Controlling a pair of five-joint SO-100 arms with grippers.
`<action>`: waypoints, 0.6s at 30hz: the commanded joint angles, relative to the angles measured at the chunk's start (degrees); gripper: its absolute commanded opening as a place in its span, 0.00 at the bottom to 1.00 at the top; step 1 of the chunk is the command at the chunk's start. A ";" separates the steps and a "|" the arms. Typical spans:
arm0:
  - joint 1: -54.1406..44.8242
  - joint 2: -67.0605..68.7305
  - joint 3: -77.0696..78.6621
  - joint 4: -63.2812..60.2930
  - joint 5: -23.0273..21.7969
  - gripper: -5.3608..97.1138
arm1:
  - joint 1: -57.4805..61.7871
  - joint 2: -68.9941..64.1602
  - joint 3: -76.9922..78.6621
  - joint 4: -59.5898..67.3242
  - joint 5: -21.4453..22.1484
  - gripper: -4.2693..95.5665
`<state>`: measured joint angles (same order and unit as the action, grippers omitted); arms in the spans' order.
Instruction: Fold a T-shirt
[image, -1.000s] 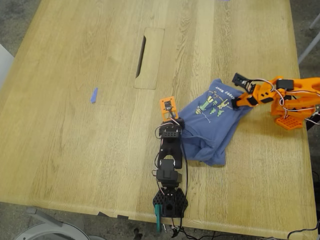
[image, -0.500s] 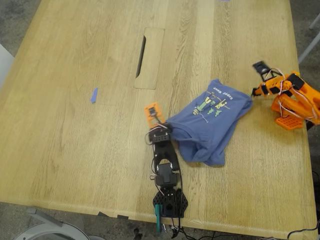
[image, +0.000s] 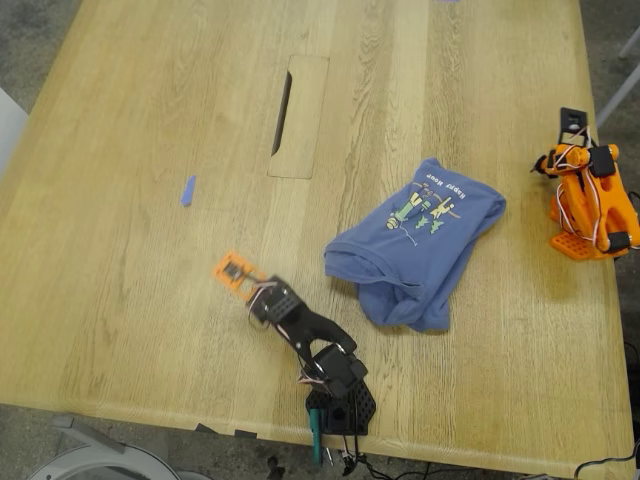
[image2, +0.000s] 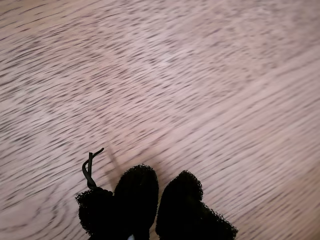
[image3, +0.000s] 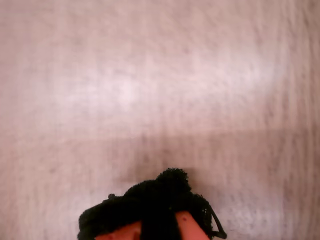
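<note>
The slate-blue T-shirt (image: 420, 243) lies loosely folded on the wooden table (image: 150, 120), right of centre in the exterior view, with its green-yellow print facing up. No gripper touches it. A black arm with an orange tip (image: 236, 271) reaches low over bare wood to the shirt's left in that view. An orange arm with a black tip (image: 572, 120) is drawn back near the exterior view's right table edge. The first wrist view is the black arm's, the second the orange arm's. My first gripper (image2: 158, 197) has its black foam pads together over bare wood. My second gripper (image3: 161, 195) is shut and empty.
A small blue scrap (image: 188, 190) lies toward the exterior view's left. A long slot with its cover panel (image: 297, 115) is set into the table behind the shirt. The black arm's base (image: 340, 405) stands at the near table edge.
The black arm let go of the shirt's edge and swung to the exterior view's left over bare wood. The orange arm pulled back from the shirt to the right table edge. The shirt now lies free.
</note>
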<state>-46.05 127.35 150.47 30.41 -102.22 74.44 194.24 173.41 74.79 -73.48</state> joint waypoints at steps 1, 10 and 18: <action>-7.29 9.32 3.69 2.02 -0.35 0.12 | 6.15 0.35 0.88 -1.14 -0.26 0.04; -27.77 25.58 15.64 7.38 -0.53 0.05 | 29.53 0.35 7.65 -5.36 -3.34 0.04; -40.61 47.02 25.31 21.18 2.37 0.05 | 37.35 0.79 13.54 -6.15 -11.25 0.04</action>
<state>-84.11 169.28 175.78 46.41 -100.11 109.42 194.59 183.43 68.73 -81.74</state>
